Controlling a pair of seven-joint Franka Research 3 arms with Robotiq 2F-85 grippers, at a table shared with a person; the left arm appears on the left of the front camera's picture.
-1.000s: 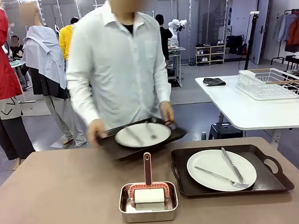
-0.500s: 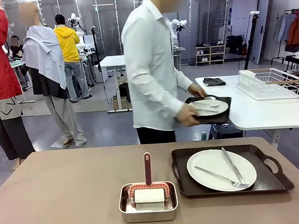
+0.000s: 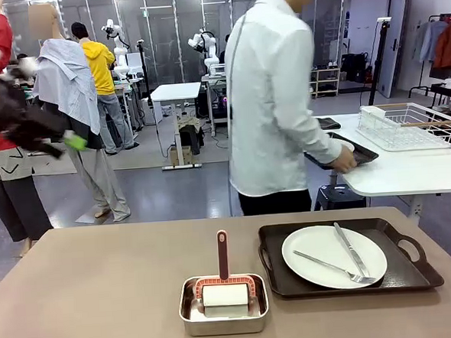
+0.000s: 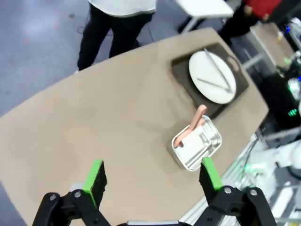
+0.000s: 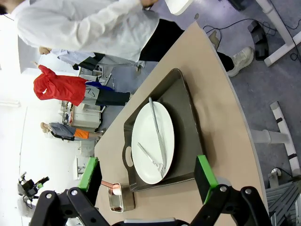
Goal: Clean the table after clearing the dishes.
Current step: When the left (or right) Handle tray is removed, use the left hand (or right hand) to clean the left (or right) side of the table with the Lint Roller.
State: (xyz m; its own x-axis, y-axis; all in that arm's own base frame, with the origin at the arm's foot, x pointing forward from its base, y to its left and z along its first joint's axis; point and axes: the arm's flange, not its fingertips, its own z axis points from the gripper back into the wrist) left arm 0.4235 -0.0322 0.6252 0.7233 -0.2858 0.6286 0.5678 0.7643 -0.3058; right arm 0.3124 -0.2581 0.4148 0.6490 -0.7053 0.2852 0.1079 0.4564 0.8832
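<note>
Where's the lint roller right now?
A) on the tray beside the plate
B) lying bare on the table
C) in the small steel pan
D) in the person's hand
C: the lint roller sits in the small steel pan with its handle pointing up, on the table to the left of the tray that carries the plate.

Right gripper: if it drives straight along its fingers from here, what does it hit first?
Probably the white plate on the dark tray: it lies dead ahead of the open right gripper, framed between its fingers. Depth is hard to judge, though.
</note>
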